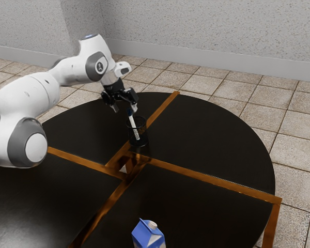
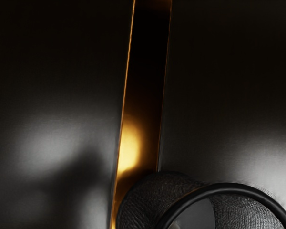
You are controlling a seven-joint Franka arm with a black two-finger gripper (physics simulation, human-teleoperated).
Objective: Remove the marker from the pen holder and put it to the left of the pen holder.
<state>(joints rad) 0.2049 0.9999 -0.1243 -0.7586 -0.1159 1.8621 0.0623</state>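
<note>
My gripper point(image 1: 125, 108) is just above the pen holder in the exterior view, its two fingers well apart. The white marker point(image 1: 134, 126) leans inside the black mesh pen holder point(image 1: 139, 141), its dark upper end rising past the rim close to the fingertips. No grip on it from two sides can be made out. In the wrist view the pen holder point(image 2: 148, 205) stands close below the hand, beside the shiny orange strip, with its round rim partly cut off.
The round black table point(image 1: 206, 139) is crossed by orange-brown wooden strips point(image 1: 212, 180). A blue and white carton point(image 1: 149, 236) stands at the exterior view's bottom edge, well apart from the pen holder.
</note>
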